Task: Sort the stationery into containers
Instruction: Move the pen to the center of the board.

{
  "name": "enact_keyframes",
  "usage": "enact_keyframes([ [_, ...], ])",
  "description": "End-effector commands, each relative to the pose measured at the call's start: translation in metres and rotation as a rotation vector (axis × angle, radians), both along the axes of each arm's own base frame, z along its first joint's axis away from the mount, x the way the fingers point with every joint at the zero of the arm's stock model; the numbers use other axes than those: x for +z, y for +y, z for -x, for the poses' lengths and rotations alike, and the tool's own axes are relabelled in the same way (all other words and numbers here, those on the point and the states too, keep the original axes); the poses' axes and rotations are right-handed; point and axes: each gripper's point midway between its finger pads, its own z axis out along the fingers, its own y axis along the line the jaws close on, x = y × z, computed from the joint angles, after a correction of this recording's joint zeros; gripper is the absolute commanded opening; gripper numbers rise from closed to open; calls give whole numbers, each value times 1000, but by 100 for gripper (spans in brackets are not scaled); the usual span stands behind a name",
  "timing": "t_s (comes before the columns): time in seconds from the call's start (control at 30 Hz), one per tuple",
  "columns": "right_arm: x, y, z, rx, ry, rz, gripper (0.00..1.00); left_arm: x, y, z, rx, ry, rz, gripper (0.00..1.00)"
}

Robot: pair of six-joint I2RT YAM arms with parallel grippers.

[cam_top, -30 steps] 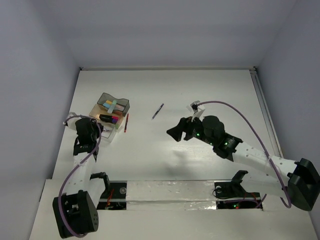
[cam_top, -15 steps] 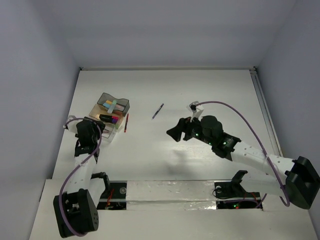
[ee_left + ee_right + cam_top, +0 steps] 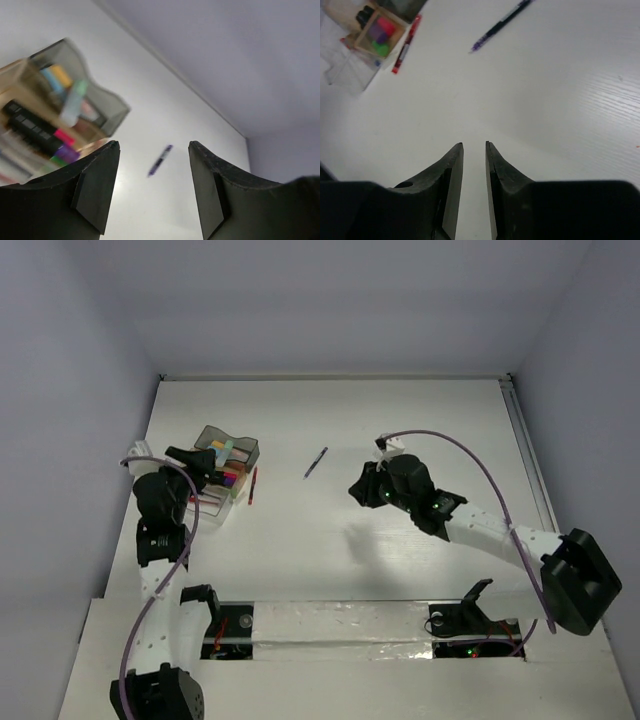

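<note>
black left gripper (image 3: 203,458) points forward beside the containers (image 3: 246,449).

soft, even light falls from above and keeps my white tabletop (image 3: 420,420) bright; only a faint grey shadow lies beneath my right side. the overhead view is sharp. my left wrist view smears the containers (image 3: 107,107) with blur, the left jaws dark and sharp-edged. my right wrist view holds the pen (image 3: 501,25) slightly blurred.
</note>
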Motion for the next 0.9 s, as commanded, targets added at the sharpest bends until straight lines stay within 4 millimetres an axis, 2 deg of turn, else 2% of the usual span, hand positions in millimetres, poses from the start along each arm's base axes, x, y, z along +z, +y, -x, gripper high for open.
enact_keyframes([
  [0.0,2,-13,-29,-53,8,38,30,74,-36,7,-218,-199,-96,54],
  [0.03,10,-7,-34,-46,1,30,30,84,-46,11,-275,-223,-115,54],
  [0.07,8,-9,-39,-52,13,46,31,84,-54,14,-315,-218,-131,54],
  [0.1,-5,-4,-46,-51,40,72,34,84,-59,16,-349,-219,-181,54],
  [0.13,-6,4,-47,-22,56,65,38,90,-66,18,-380,-228,-209,55],
  [0.17,4,13,-58,-18,42,58,47,82,-78,21,-435,-199,-223,55],
  [0.2,-18,14,-65,-32,89,105,51,80,-83,23,-471,-198,-270,56],
  [0.27,-26,23,-78,-32,106,128,59,74,-95,29,-554,-174,-305,57],
  [0.3,-18,27,-94,-61,95,146,63,73,-106,33,-604,-178,-326,57],
  [0.33,-43,27,-104,-84,127,203,65,70,-108,34,-609,-166,-368,57],
  [0.37,-48,30,-112,-83,129,228,66,66,-112,38,-623,-152,-384,57],
  [0.4,-38,35,-125,-102,121,239,67,65,-119,41,-634,-158,-404,58],
  [0.43,-58,38,-130,-99,150,272,67,61,-119,43,-631,-159,-425,58],
  [0.5,-67,42,-135,-97,182,298,67,59,-118,45,-608,-178,-442,58],
  [0.53,-58,49,-146,-102,166,288,67,57,-120,45,-598,-171,-449,58],
  [0.57,-73,53,-149,-95,188,303,67,53,-120,47,-607,-146,-473,58],
  [0.6,-79,54,-149,-91,212,315,67,57,-120,48,-600,-155,-485,58],
  [0.63,-72,65,-155,-84,195,303,67,60,-124,49,-601,-171,-489,58],
  [0.67,-87,66,-158,-83,213,330,67,63,-125,51,-605,-183,-492,58],
  [0.7,-94,69,-156,-78,231,353,67,64,-127,52,-612,-189,-495,58],
  [0.77,-94,73,-165,-86,230,366,67,65,-131,55,-626,-197,-494,58],
  [0.8,-111,72,-165,-88,254,391,67,65,-133,58,-636,-199,-498,58],
  [0.87,-112,77,-173,-85,247,400,66,66,-133,59,-634,-202,-501,58],
])
